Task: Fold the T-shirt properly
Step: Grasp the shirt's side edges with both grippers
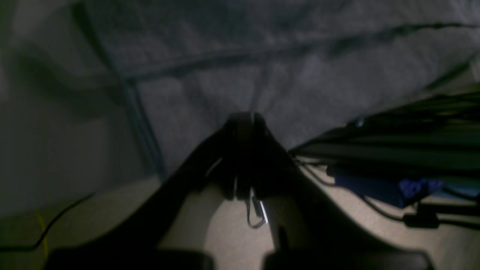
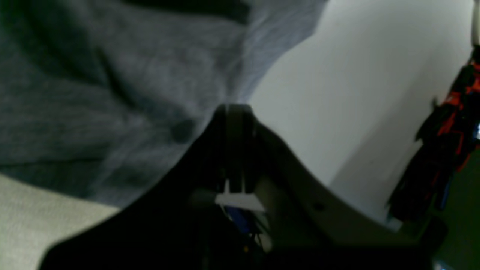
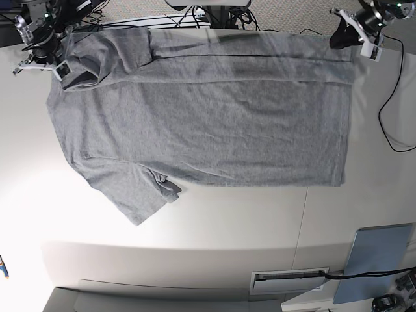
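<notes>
The heather-grey T-shirt (image 3: 208, 123) lies spread on the white table (image 3: 214, 227), plain side up, with its neck end to the left and its hem to the right. A near sleeve (image 3: 136, 192) sticks out at the lower left. My left gripper (image 3: 342, 36) is at the far right corner, shut on the hem corner; the left wrist view shows its jaws (image 1: 243, 120) closed on grey cloth (image 1: 300, 75). My right gripper (image 3: 63, 67) is at the far left, shut on the bunched far sleeve and shoulder. The right wrist view shows its jaws (image 2: 234, 110) pinching the cloth (image 2: 112, 93). No lettering shows.
A black cable (image 3: 390, 123) loops on the table right of the hem. A blue-grey pad (image 3: 374, 263) and a white slot (image 3: 289, 281) sit at the near right. Cables (image 3: 214, 16) cluster at the far edge. A black frame with blue parts (image 1: 393, 183) is beside the left gripper.
</notes>
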